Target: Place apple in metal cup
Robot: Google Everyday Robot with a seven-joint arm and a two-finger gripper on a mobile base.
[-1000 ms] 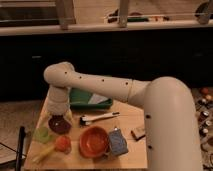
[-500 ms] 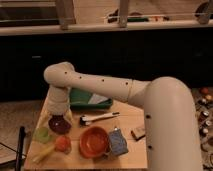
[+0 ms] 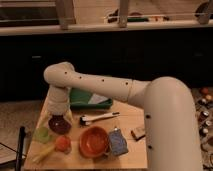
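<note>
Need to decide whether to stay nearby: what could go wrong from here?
The end effector hangs over the maroon bowl, not the apple; descending may hit the bowl.
The green cup and orange bowl crowd the apple; a grasp may knock them.
I see no metal cup, possibly hidden by the arm; the drop may go wrong.

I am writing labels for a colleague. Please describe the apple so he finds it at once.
On the wooden table, go to the front left, in front of the maroon bowl under the pincer. The apple is the small orange-red ball, far smaller than the wide orange bowl on its right.
</note>
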